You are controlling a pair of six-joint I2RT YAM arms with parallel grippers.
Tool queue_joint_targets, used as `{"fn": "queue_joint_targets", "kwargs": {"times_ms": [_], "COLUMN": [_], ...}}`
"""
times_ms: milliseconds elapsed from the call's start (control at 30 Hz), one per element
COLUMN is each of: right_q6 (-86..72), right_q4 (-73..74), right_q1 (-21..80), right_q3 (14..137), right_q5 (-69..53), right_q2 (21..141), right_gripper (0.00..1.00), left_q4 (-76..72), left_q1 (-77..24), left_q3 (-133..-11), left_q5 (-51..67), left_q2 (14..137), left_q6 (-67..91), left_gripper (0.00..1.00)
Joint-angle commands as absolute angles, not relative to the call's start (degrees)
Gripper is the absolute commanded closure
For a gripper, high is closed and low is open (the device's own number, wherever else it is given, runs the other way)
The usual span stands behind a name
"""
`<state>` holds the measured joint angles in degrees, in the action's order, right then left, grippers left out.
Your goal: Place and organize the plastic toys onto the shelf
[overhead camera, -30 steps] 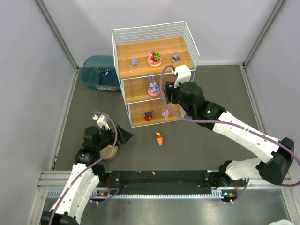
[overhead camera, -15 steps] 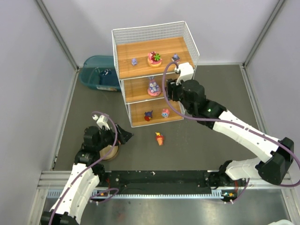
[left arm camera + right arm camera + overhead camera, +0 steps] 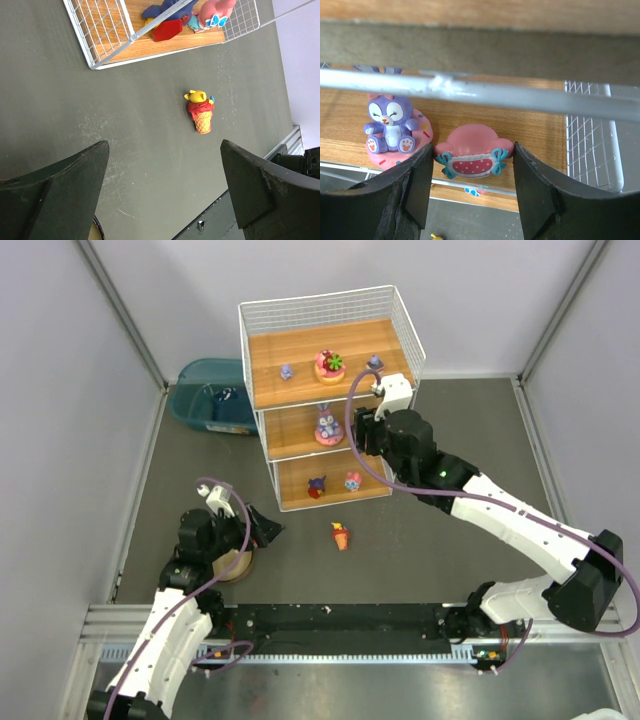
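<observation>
Surface: a dark grey table (image 3: pixel 430 560) with pale panels on three sides; the arm bases are along its near edge.
Right fingers: the right gripper (image 3: pixel 472 146) is closed on a pink bow-trimmed toy (image 3: pixel 472 162). One pad is against each side, and the toy is at the front part of the shelf's middle board.
Beside that toy: a purple bunny (image 3: pixel 390 127) on a pink base sits on the same board, apart from it, toward the table's left edge.
Left fingers: the left gripper (image 3: pixel 164 145) is spread wide with nothing between the fingers, near the near-left corner.
Under the left wrist: a tan bowl (image 3: pixel 235 565).
Loose toy: a red-and-yellow cone figure (image 3: pixel 200 112) lies mid-table, just in front of the lowest tier.
Shelf: the shelf (image 3: pixel 300 345) stands at the middle of the far edge.
Top tier: a flower-topped disc (image 3: pixel 329 364) sits between a left purple figure (image 3: pixel 286 371) and a right purple figure (image 3: pixel 374 363).
Lowest tier: a blue-and-red figure (image 3: pixel 317 486) and a pink figure (image 3: pixel 353 480).
Far-left corner: a teal bin (image 3: pixel 200 400), just left of the shelf.
</observation>
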<state>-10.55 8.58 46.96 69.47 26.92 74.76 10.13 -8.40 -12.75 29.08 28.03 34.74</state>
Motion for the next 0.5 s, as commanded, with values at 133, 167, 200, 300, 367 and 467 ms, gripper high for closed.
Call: {"fn": "queue_joint_targets", "kwargs": {"times_ms": [133, 167, 200, 300, 367, 467], "right_q6": [-12.39, -12.39, -12.31, -12.30, -12.39, -12.31], "right_q4": [5.80, 5.97, 5.98, 5.89, 5.80, 5.63], "right_q1": [45.70, 45.79, 45.79, 45.88, 45.79, 45.70], "right_q3": [69.79, 69.79, 69.79, 69.52, 69.35, 69.08], "right_q5": [27.51, 27.34, 27.25, 27.33, 27.51, 27.51], "right_q2": [74.62, 74.79, 74.71, 74.62, 74.62, 74.53], "right_gripper": [0.84, 0.83, 0.81, 0.71, 0.68, 0.62], "left_q4": [8.00, 8.00, 8.00, 8.09, 8.00, 8.00], "left_q1": [-8.53, -8.53, -8.53, -8.53, -8.53, -8.53], "left_q3": [-13.45, -13.45, -13.45, -13.45, -13.45, -13.54], "left_q5": [28.74, 28.74, 28.65, 28.65, 28.65, 28.65], "left_q2": [28.39, 28.48, 28.39, 28.39, 28.39, 28.48], "left_q6": [33.84, 33.92, 33.75, 33.84, 33.92, 33.93], "left_gripper": [0.01, 0.01, 0.01, 0.01, 0.01, 0.01]}}
